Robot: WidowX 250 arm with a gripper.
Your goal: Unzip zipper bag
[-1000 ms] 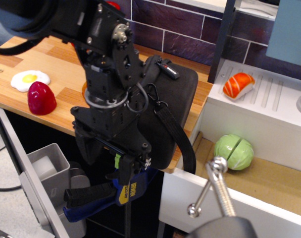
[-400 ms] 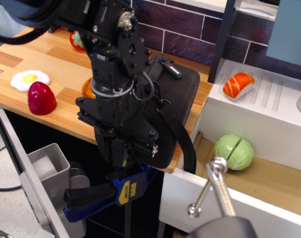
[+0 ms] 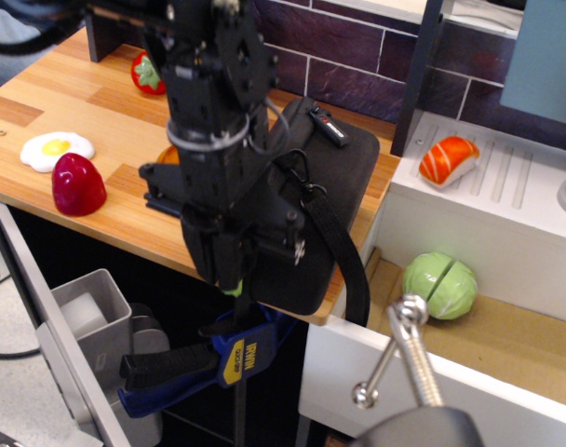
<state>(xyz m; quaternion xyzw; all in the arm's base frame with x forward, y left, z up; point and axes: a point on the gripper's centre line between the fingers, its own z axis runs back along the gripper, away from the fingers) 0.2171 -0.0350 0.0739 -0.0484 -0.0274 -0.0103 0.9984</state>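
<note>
The zipper bag (image 3: 334,182) is a large black fabric case lying at the front right corner of the wooden counter (image 3: 97,116). Its black strap (image 3: 343,256) hangs over the front edge, with a metal clip ring (image 3: 289,168) and a small red-white label (image 3: 328,127) on top. My black gripper (image 3: 231,275) points down over the bag's front left edge. Its fingers are closed together, and the lime-green zipper pull tab (image 3: 235,289) shows at their tips. The zipper line is hidden behind the gripper.
A blue-black clamp (image 3: 229,352) hangs under the counter edge. A red egg-shaped toy (image 3: 76,183), a fried egg (image 3: 55,147) and a strawberry (image 3: 148,76) lie at the left. Sushi (image 3: 448,158) sits on the white stand, a cabbage (image 3: 438,286) in the open drawer. A grey bin (image 3: 92,312) is below.
My gripper has moved to the right along the bag's front edge and stands more upright. The green pull tab has moved with it.
</note>
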